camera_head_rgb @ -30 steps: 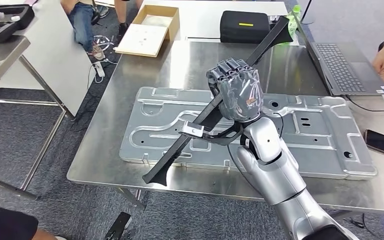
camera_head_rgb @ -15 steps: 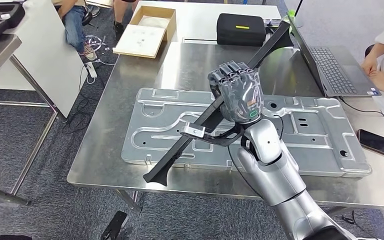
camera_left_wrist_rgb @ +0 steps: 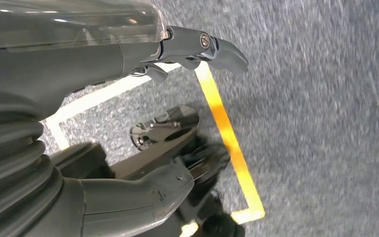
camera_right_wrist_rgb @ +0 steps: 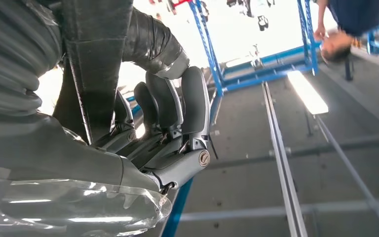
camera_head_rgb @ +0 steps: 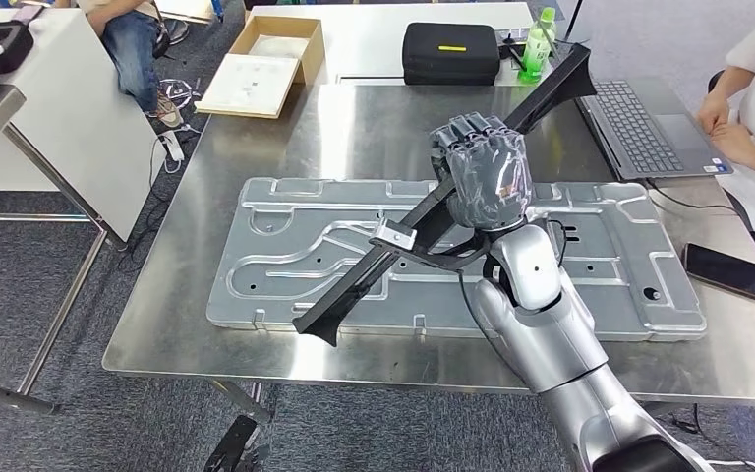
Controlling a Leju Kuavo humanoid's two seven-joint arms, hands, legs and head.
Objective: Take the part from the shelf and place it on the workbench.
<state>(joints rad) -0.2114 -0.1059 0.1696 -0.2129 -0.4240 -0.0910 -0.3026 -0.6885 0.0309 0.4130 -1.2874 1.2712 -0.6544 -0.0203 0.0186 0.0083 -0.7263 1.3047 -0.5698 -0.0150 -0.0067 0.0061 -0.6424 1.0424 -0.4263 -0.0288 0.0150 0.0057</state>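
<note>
We carry the long black part (camera_head_rgb: 423,221), gripped in our right hand (camera_head_rgb: 482,177), over the worktop (camera_head_rgb: 256,147); next, lower it flat and release.

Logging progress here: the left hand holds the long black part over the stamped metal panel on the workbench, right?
Not quite: the right hand, not the left, holds the long black part over the stamped metal panel on the workbench, as the head view shows.

The right arm (camera_head_rgb: 551,334) is glossy silver, in rounded segments with dark seams, and a thin black cable runs along its wrist. The right hand (camera_head_rgb: 482,177) is dark grey under clear plastic film, with ribbed cover and screw-pinned fingers (camera_right_wrist_rgb: 192,108).
</note>
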